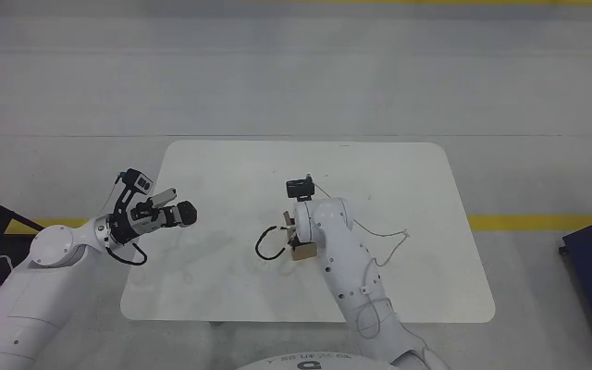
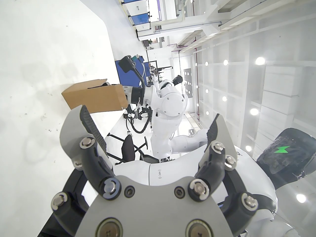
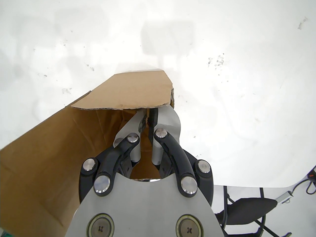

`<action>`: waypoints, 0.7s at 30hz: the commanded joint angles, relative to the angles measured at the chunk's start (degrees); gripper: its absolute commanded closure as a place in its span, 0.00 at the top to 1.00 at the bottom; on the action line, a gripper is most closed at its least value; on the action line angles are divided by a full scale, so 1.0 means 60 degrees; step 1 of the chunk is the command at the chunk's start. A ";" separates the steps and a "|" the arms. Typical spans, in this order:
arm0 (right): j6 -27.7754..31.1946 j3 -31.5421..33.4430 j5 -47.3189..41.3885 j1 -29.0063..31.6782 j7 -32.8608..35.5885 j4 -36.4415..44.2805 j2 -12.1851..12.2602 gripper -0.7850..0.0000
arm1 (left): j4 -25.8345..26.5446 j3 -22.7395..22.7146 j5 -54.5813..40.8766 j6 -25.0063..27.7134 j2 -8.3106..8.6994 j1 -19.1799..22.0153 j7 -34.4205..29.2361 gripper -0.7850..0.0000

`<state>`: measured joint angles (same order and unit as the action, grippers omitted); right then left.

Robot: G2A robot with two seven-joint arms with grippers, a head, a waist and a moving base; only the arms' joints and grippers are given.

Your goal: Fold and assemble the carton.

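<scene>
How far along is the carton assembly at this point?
Done: the carton looks opened into a box shape. In hand: the right gripper pinches one wall beside a partly folded flap. Remaining: closing the flaps; the left gripper is open and empty, away from it.

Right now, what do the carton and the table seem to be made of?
The carton looks like corrugated cardboard, plain brown and matte; the flap's cut edge shows fluting. The table has a smooth white top with slight sheen and dark scuffs, probably laminate or painted board.
</scene>
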<state>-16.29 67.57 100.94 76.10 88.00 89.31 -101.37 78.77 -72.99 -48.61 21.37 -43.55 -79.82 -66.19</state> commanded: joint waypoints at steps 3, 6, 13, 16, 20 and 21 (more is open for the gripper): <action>-0.0001 -0.0015 0.0190 -0.0175 0.0000 -0.0399 -0.0084 0.10 | 0.0000 0.0000 0.0000 0.0000 0.0000 0.0000 0.0000 1.00; -0.0002 0.0040 0.0290 -0.0320 0.0000 -0.0706 -0.0160 0.08 | 0.0000 0.0000 0.0000 0.0000 0.0000 0.0000 0.0000 1.00; -0.0002 0.0185 0.0343 -0.0611 0.0000 -0.1301 -0.0305 0.09 | 0.0000 0.0000 0.0000 0.0000 0.0000 0.0000 0.0000 1.00; -0.0002 0.0252 0.0365 -0.0729 0.0000 -0.1519 -0.0359 0.11 | 0.0000 0.0000 0.0000 0.0000 0.0000 0.0000 0.0000 1.00; -0.0002 0.0249 0.0396 -0.0859 0.0000 -0.1786 -0.0415 0.13 | 0.0000 0.0000 0.0000 0.0000 0.0000 0.0000 0.0000 1.00; -0.0002 0.0246 0.0401 -0.0888 0.0000 -0.1843 -0.0425 0.15 | 0.0000 0.0000 0.0000 0.0000 0.0000 0.0000 0.0000 1.00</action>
<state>-16.30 69.07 103.31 70.95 88.00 78.62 -103.87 78.77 -72.99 -48.61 21.37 -43.55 -79.82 -66.19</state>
